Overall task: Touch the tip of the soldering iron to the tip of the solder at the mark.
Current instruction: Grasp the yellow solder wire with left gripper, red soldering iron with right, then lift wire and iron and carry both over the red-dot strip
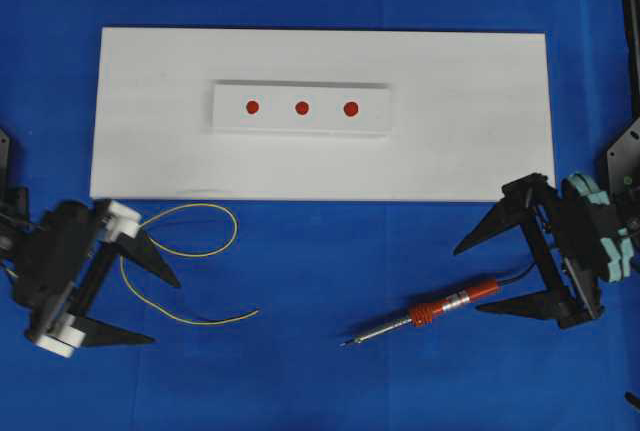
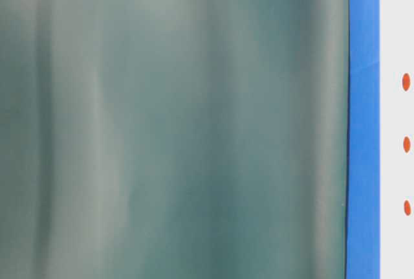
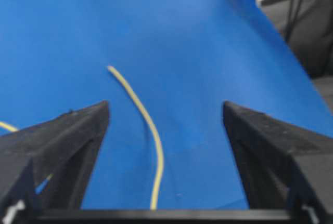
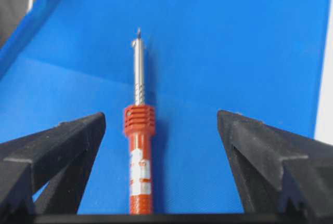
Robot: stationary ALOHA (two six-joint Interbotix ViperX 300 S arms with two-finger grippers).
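Now both grippers well above the table, spread: left gripper [image 1: 145,301], right gripper [image 1: 500,274].

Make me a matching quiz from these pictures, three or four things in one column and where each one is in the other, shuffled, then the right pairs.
Things:
1. soldering iron
2. solder
3. red dots
4. white board

Places, overhead view:
A. on the raised white strip
B. on the blue cloth by the left gripper
C. under the raised strip
D. on the blue cloth by the right gripper

Pairs: 1-D, 2-B, 3-A, 4-C
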